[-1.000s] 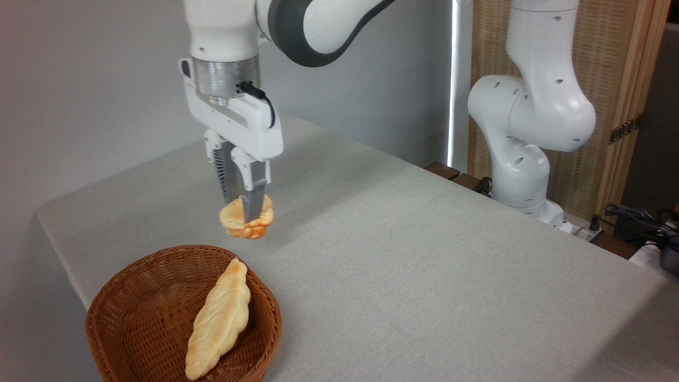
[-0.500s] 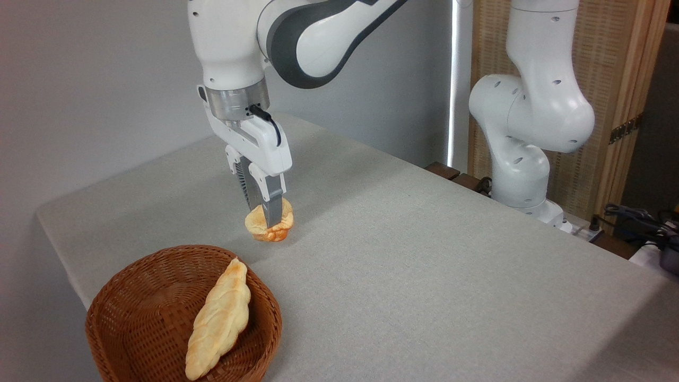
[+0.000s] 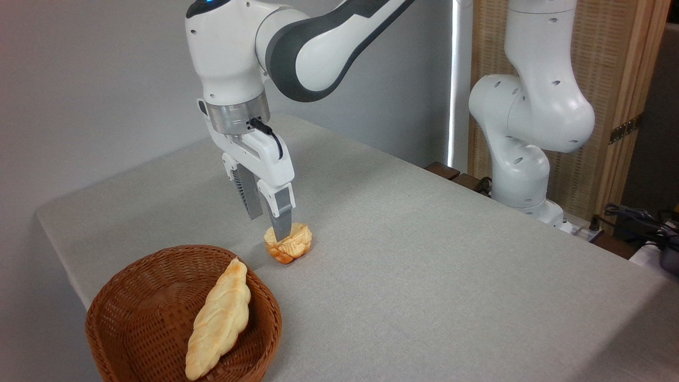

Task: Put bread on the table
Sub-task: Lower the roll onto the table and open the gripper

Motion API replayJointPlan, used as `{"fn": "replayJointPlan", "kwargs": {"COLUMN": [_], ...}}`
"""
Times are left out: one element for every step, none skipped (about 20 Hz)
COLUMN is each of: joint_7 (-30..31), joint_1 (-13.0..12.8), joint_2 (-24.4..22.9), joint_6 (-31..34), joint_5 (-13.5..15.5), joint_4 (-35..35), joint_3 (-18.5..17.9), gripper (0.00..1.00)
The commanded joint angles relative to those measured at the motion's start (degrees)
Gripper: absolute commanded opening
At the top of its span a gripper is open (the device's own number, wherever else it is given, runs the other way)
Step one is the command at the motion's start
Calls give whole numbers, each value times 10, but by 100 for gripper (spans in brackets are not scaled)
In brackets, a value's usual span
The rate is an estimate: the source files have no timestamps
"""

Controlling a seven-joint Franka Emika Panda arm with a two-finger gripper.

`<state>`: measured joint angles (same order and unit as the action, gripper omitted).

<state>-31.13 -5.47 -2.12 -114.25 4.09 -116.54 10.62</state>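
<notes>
Grey cloth desk (image 3: pixel 424 276) now carried the bun (image 3: pixel 289 245), just beyond the wicker basket (image 3: pixel 138 323) holding the braided loaf (image 3: pixel 218 319). A second earlier it hung in my gripper (image 3: pixel 269 225); now the jaws stood released, so I judged the placing nearly done.

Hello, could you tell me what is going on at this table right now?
A white robot arm is setting a small round bun, the bread, down on the grey table. The bun sits on the cloth just outside the wicker basket, where a longer braided loaf lies. The pincer is right over the bun with its fingers spread; one fingertip looks to be touching the bun's top, so the release appears under way.
</notes>
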Motion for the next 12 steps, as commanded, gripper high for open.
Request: {"fn": "replayJointPlan", "kwargs": {"joint_7": [5,5,5,4,3,-3,-3,-2,-3,-3,-5,-8], "joint_1": [0,0,1,0,0,0,1,1,1,1,1,1], "joint_2": [-3,-3,-3,-4,-5,-6,-5,-4,-3,-3,-3,-3], "joint_6": [6,5,3,3,3,3,3,3,3,2,2,2], "joint_5": [6,6,6,5,4,0,-14,-26,-30,-30,-30,-30], "joint_4": [17,25,28,30,32,37,42,46,50,51,52,52], "joint_3": [-8,-16,-23,-29,-31,-32,-32,-33,-41,-48,-50,-51], "gripper": [100,100,100,100,100,100,100,100,100,100,100,100]}}
